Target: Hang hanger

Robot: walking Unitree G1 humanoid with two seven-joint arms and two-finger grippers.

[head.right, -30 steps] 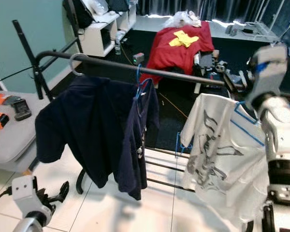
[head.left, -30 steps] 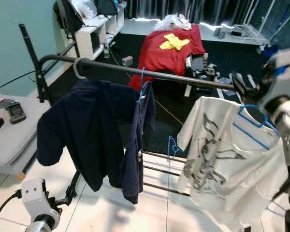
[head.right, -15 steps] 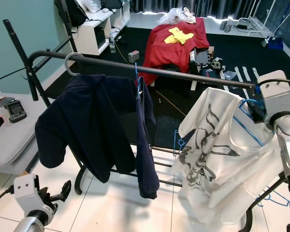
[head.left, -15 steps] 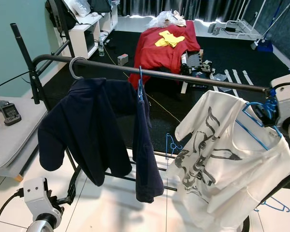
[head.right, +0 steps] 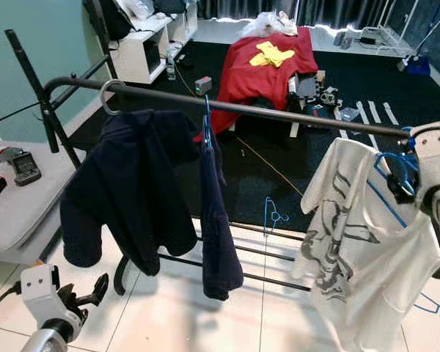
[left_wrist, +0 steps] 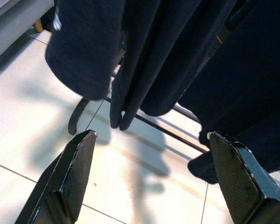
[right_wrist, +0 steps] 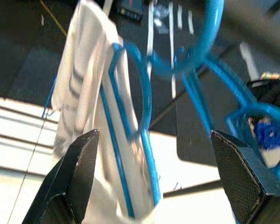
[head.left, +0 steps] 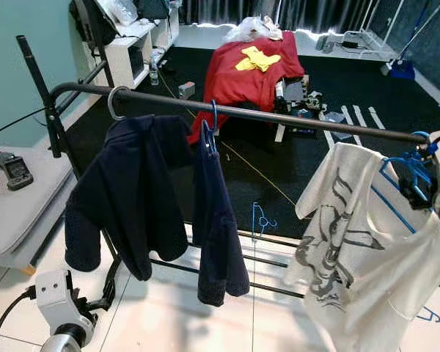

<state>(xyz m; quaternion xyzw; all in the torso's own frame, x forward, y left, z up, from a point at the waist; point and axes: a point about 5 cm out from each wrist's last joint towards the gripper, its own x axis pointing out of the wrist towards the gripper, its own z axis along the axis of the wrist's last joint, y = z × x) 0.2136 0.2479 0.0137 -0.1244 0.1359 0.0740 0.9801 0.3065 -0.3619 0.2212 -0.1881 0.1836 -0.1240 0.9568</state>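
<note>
Low over the tiled floor, the left claw [left_wrist: 149, 182] is held wide open and empty. The right claw [right_wrist: 151, 179] is spread open just beside the blue plastic hanger [right_wrist: 144, 98] carrying the white printed T-shirt [head.left: 359, 257], whose hook is seen at the far right end of the black metal rail [head.left: 293, 117].

Teal wall [head.left: 15, 22] on the left, with a white shelf unit [head.left: 136, 44] along it. Glossy white tile floor [head.left: 169, 308] up close, then dark carpet [head.left: 367, 81] further back. Dark curtains [head.left: 315, 11] at the far end, light spilling in underneath.
</note>
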